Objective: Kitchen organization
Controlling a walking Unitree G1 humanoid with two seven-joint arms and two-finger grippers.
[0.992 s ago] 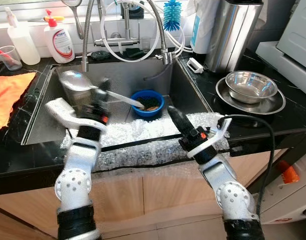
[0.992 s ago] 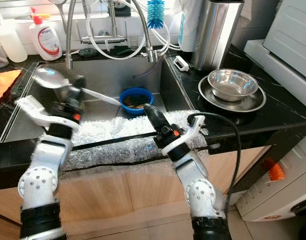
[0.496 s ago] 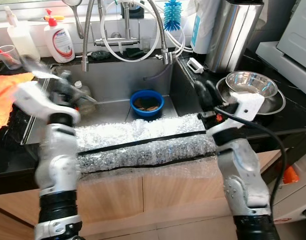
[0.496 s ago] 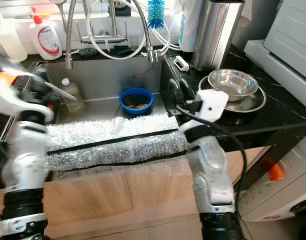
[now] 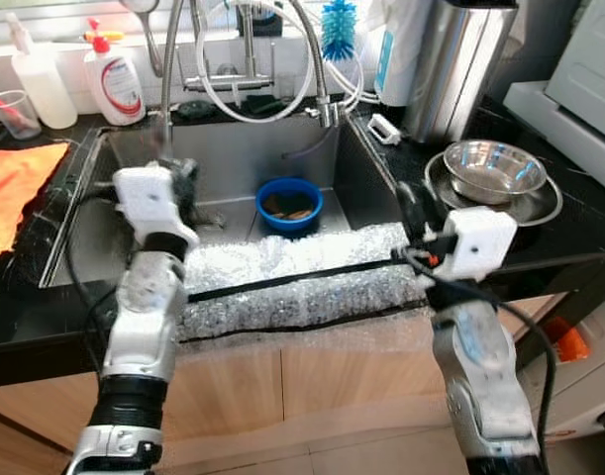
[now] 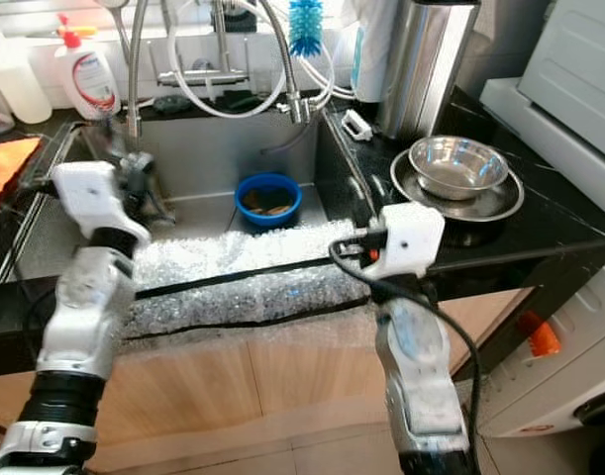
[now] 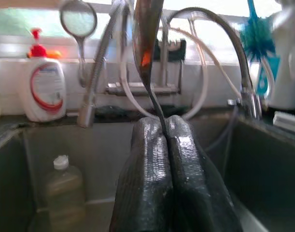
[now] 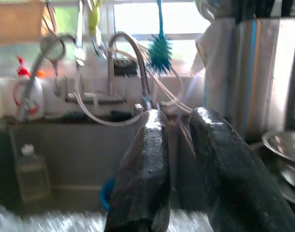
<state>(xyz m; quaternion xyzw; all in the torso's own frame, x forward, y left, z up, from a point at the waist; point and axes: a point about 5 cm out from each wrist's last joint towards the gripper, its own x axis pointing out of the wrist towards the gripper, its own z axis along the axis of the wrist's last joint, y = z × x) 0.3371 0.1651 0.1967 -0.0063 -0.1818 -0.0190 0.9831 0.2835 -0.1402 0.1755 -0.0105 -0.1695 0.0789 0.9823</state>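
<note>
My left gripper [image 5: 186, 184] is raised over the left half of the steel sink [image 5: 84, 213], shut on the thin handle of a metal spoon [image 7: 147, 29] that stands upright above the fingers [image 7: 152, 159]. My right gripper [image 5: 413, 203] is held up at the sink's right rim, its two fingers [image 8: 147, 159] a little apart with nothing between them. A blue bowl [image 5: 290, 201] with food scraps sits in the sink under the tap. A steel bowl [image 5: 497, 166] rests on a steel plate [image 5: 540, 208] on the black counter to the right.
Bubble wrap [image 5: 282, 287] covers the sink's front edge. A small plastic bottle [image 7: 63, 188] stands inside the sink. Behind are tap hoses [image 5: 282, 59], a soap bottle [image 5: 116, 84], a blue brush [image 5: 339, 25] and a steel canister [image 5: 460, 64]. An orange cloth [image 5: 15, 188] lies at left.
My left arm swung the spoon from lying over the sink out to the left, then back to upright. My right arm rose from the sink's front toward the right rim.
</note>
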